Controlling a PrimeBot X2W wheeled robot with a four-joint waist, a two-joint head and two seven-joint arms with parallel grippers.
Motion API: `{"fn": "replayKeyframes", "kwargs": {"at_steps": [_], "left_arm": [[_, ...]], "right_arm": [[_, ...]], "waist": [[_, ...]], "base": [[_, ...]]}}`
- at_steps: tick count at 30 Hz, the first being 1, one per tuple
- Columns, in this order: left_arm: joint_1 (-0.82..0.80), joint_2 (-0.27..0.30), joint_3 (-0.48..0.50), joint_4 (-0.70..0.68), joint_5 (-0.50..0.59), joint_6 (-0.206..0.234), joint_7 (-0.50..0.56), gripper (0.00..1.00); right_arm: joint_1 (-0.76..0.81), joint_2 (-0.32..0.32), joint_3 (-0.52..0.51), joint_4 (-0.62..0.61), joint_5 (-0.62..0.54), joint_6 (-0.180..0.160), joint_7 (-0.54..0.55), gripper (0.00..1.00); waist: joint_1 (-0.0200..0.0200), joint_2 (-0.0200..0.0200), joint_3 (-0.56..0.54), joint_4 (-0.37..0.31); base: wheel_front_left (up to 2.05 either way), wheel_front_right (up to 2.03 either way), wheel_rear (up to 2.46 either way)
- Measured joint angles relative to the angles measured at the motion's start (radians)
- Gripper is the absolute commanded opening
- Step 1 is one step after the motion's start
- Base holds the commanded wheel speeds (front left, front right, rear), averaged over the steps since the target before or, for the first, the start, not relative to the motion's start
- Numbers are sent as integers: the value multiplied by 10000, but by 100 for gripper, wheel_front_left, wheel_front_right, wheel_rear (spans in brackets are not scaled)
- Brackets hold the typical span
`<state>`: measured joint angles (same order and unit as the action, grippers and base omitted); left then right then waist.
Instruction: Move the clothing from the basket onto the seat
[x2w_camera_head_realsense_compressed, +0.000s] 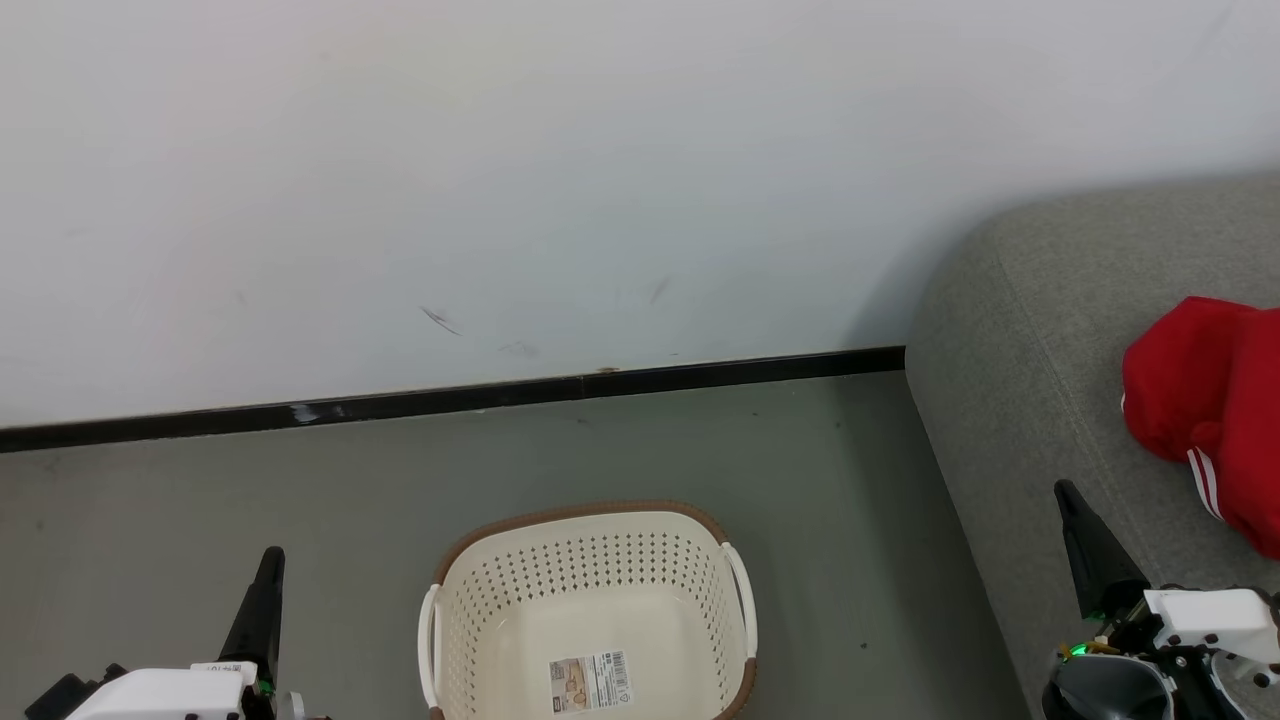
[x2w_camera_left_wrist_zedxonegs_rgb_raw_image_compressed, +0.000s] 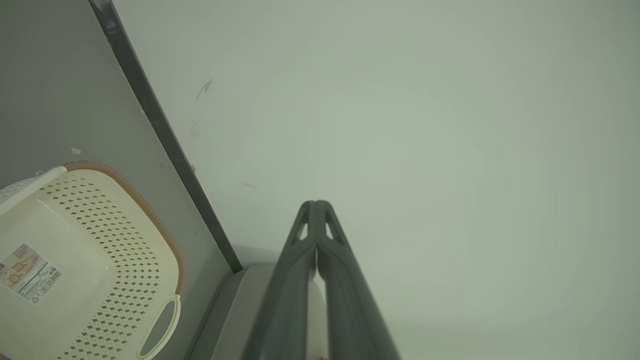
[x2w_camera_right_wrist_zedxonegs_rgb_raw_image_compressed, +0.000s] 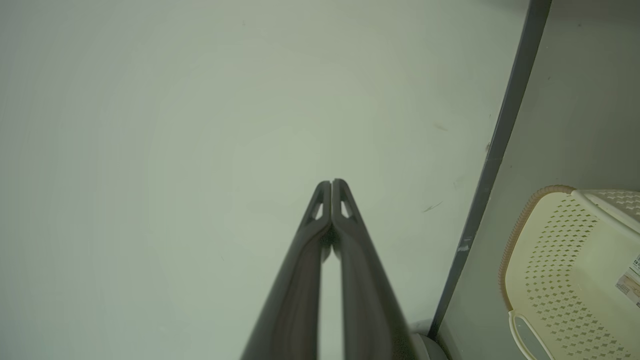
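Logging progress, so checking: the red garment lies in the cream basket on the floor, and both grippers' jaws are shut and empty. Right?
No: the head view shows the red garment on the seat, not in the basket. The left gripper and right gripper jaws are indeed shut and empty.

I can't make out a single word from here. The main printed thing I see is the paper label (x2w_camera_head_realsense_compressed: 590, 681) stuck on the floor of the basket (x2w_camera_head_realsense_compressed: 600, 570). It carries a barcode along one edge, a small brownish picture, and rows of print too fine to read. In the left wrist view, a small triangle mark sits at the label's corner beside the barcode. A tiny white sticker (x2w_camera_head_realsense_compressed: 218, 667) with a dark code pattern sits on the left gripper (x2w_camera_head_realsense_compressed: 272, 555) housing, and it is unreadable too.
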<state>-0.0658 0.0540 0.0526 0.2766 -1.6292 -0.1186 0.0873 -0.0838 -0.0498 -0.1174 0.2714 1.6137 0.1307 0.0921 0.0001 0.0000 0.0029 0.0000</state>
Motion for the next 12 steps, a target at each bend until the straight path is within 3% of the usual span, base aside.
{"fn": "replayKeyframes", "kwargs": {"at_steps": [12], "left_arm": [[0, -2, 8, -2, 2, 0, 0, 0]], "right_arm": [[0, 0, -4, 0, 0, 0, 0, 0]], "waist": [[0, 0, 0, 0]], "base": [[0, 0, 0]]}}
